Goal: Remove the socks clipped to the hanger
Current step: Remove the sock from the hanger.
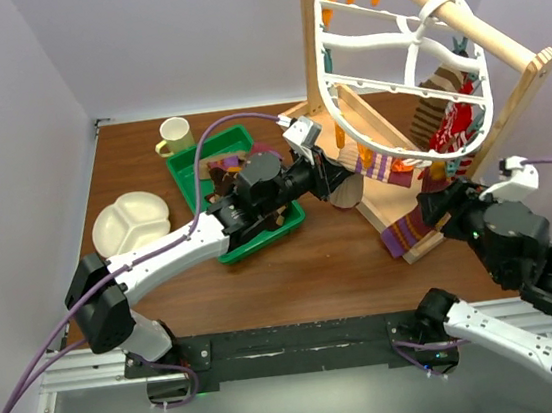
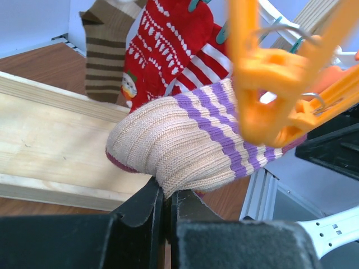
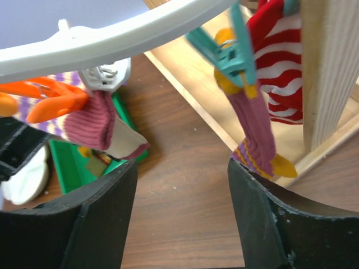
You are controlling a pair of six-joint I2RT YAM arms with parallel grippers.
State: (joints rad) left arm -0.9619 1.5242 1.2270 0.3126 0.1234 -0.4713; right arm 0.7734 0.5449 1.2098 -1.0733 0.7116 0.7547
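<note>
top external: the hanger is seen hung on a wooden rail, with at least four socks clipped along its lower rim. the task is therefore judged unfinished, with most of the work left. dark maroon items are noted in a green tray, partly hidden; whether they are removed socks cannot be told. the left gripper is set against a purple-striped sock. the right gripper is raised beside the rack.

left wrist: the left gripper is clenched on the rounded end of the purple-striped sock, a thick, ribbed tan knit. the sock is pinched above by a hard, glossy orange clip. a red patterned sock and a brown-striped sock are seen hanging behind.

right wrist: the right gripper is released, with nothing between its fingers. a ribbed maroon sock with a yellow toe is held by a teal clip under the smooth white rim.
</note>
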